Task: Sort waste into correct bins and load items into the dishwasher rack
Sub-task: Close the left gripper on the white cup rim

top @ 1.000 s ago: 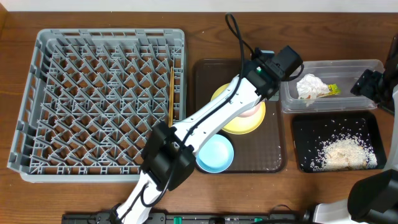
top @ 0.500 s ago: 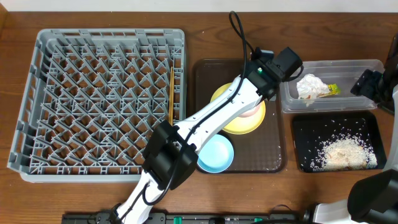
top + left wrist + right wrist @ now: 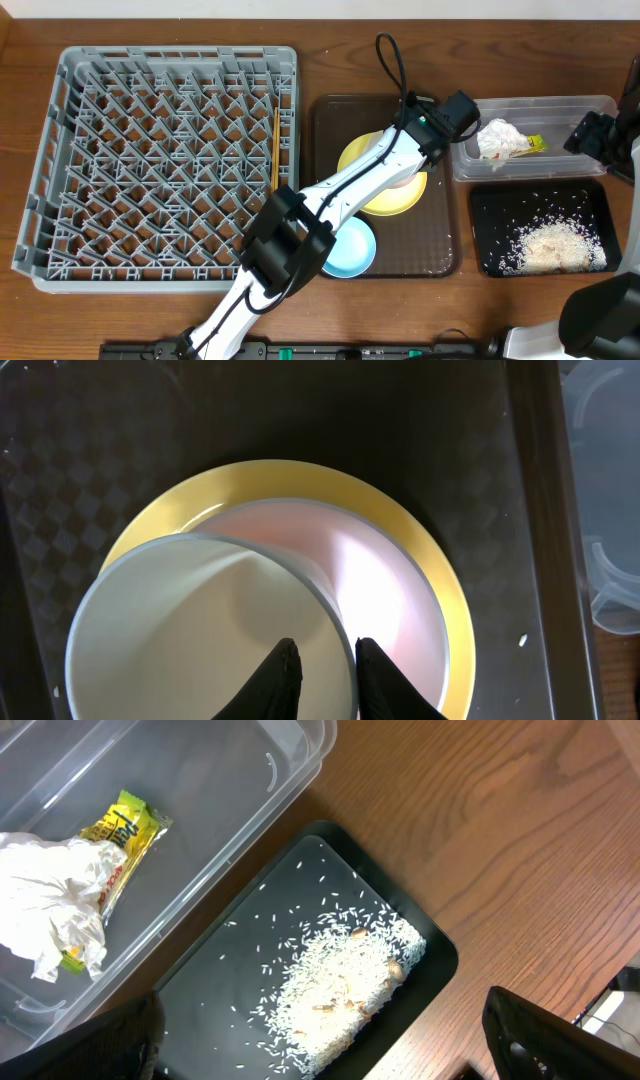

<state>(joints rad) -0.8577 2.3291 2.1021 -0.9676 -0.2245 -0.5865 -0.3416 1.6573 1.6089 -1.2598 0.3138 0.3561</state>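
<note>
The left claw (image 3: 322, 665) stands narrowly open around the rim of the small white cup (image 3: 190, 630), one finger on each side. The cup sits over the pale pink bowl (image 3: 385, 590) on the round yellow plate (image 3: 445, 600), on the dark brown serving tray (image 3: 325, 150). The left arm (image 3: 340, 190) crosses the light blue bowl (image 3: 352, 252), hiding part of it. Thin wooden chopsticks (image 3: 275, 150) lie in the large grey pegged plastic rack (image 3: 60, 150). The right claw (image 3: 322, 1000) gapes wide, holding nothing, above the shallow black rectangular tray (image 3: 440, 955) of loose white rice scraps (image 3: 340, 980). Beside that tray, the clear plastic tub (image 3: 250, 780) holds the crumpled white paper napkin (image 3: 50, 890) and the yellow-green snack packet (image 3: 130, 830).

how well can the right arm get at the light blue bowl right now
Probably not cleanly: the left arm stretches across the serving tray, its elbow covering part of the light blue bowl.
</note>
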